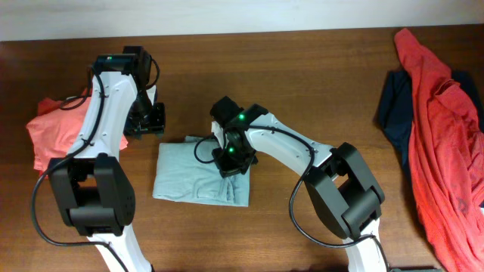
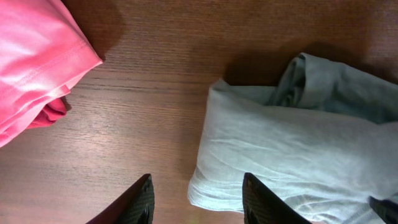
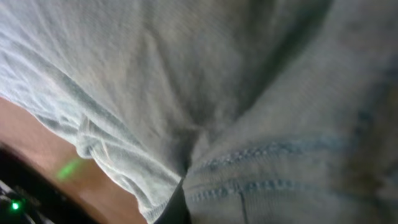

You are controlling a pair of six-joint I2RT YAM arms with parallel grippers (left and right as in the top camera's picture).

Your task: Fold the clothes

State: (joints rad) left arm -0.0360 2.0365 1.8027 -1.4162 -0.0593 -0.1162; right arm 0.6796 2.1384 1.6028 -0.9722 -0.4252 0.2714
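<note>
The clothes in play are a pale grey-blue T-shirt [image 1: 198, 175], lying folded into a rough rectangle at the table's middle. My right gripper [image 1: 231, 160] is down on the middle of its right half, shut on a pinch of the cloth. In the right wrist view the T-shirt [image 3: 186, 81] fills the frame, its stitched hem gathered at a dark finger [image 3: 176, 210]. My left gripper [image 1: 145, 119] hovers just off the shirt's upper left. It stands open [image 2: 198, 208], holding nothing, with the T-shirt [image 2: 292, 149] corner showing below its right finger [image 2: 261, 202].
A folded coral-red tee [image 1: 57, 132] lies at the left edge, also seen as the coral tee [image 2: 37, 62] in the left wrist view. A loose red tee [image 1: 446, 136] over a navy piece [image 1: 393, 113] lies at the far right. Bare wooden table [image 1: 302, 68] lies between.
</note>
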